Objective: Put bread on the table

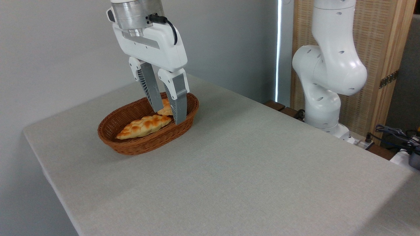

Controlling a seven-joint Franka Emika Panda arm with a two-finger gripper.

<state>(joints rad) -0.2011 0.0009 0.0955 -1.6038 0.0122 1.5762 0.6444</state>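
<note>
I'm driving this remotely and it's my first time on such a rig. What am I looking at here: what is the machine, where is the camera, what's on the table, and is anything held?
One fixed camera looks down across the table from a corner. The white jointed column at right is the robot arm; it arches out of the picture, and its two-fingered claw hangs down at upper left. On the grey cloth stands a wicker basket holding a long braided loaf and, behind it, a small bun. The claw's fingers reach into the basket either side of the bun. Whether they have closed on it cannot be told from this view. Nothing has been lifted yet.
</note>
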